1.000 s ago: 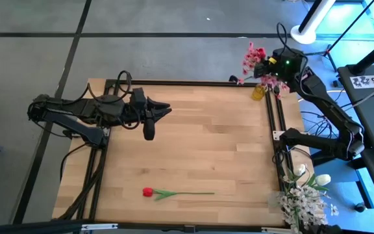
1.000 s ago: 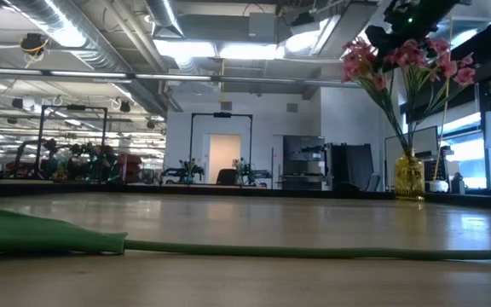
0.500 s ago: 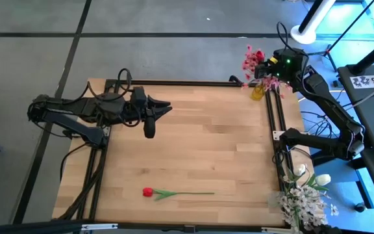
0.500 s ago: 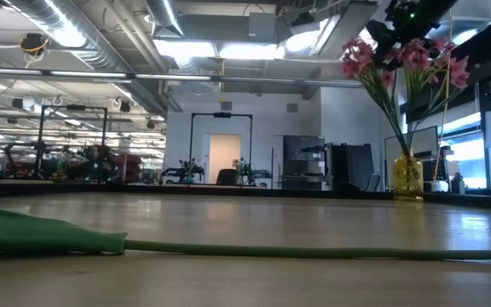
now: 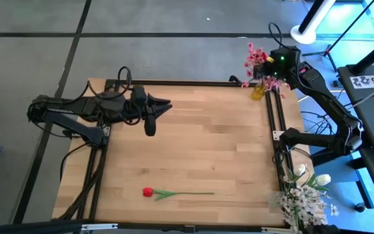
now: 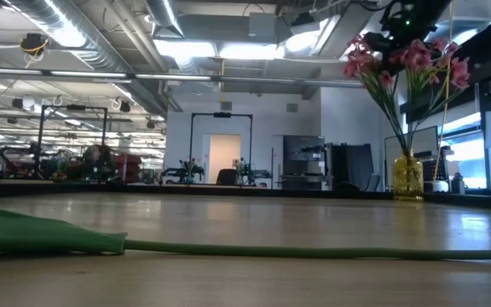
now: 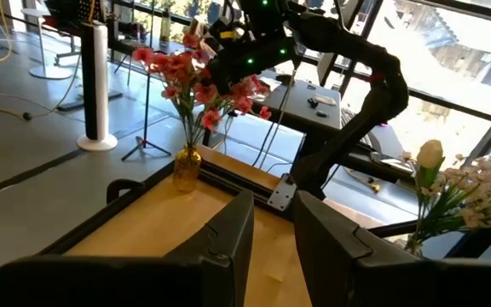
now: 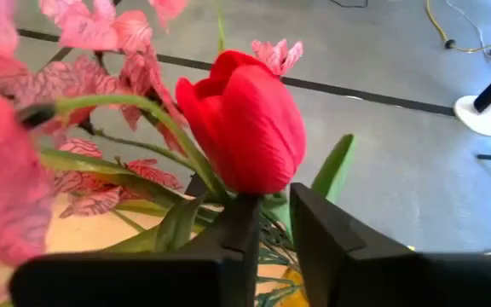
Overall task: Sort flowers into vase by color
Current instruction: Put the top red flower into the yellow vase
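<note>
While the wooden bench (image 5: 193,143) carries little else, the left arm waits over its far left part, its end effector (image 5: 149,123) hanging above the bare wood; the fingers (image 7: 228,234) stand a narrow gap apart with nothing between them. At the far right corner of the bench the right arm reaches over a small yellow glass vase (image 5: 258,93) that stands just beside the bench's dark frame rail. Its end effector (image 5: 273,62) sits up among the pink blossoms (image 6: 403,58) that rise from that vase on thin green stems. From the right wrist view the two dark fingers (image 8: 237,234) are close together, a slim gap between them, and a red tulip (image 8: 245,119) stands upright right at their tips, with pink petals and green leaves crowding around; whether the fingers actually pinch the tulip's stem I cannot tell. Off the near right corner of the bench a bunch of white flowers (image 5: 304,195), a white tulip and tiny white sprays, stands. On the near part of the bench a second red tulip (image 5: 149,192) lies flat, its green stem (image 5: 190,193) pointing toward the right side, well apart from both arms.
</note>
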Robot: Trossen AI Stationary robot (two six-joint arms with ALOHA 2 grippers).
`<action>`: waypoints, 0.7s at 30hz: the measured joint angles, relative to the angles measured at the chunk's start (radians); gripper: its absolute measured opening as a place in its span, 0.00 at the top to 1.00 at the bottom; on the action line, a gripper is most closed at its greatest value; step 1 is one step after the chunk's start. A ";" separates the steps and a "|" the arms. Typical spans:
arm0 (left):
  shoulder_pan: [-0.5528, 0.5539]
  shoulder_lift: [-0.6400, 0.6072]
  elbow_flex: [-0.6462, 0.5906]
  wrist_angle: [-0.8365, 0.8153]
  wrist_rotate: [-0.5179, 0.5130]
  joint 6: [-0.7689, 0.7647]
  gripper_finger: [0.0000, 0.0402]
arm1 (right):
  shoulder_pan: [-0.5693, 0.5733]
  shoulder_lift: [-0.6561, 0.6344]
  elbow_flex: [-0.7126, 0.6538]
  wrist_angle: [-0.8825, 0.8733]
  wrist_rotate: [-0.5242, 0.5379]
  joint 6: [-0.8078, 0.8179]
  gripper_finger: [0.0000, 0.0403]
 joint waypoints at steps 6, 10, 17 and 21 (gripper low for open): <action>0.027 0.000 0.000 0.000 0.007 0.000 0.79 | 0.000 0.001 0.016 0.002 -0.017 0.025 0.92; 0.040 0.000 0.000 0.000 0.035 0.000 0.79 | 0.000 0.014 0.046 -0.036 -0.038 0.006 0.93; 0.043 0.000 0.000 0.006 0.036 0.001 0.79 | 0.000 0.037 0.094 -0.052 -0.012 -0.048 0.93; 0.043 0.000 0.000 0.009 0.037 0.001 0.79 | 0.000 0.059 0.154 -0.049 0.009 -0.134 0.89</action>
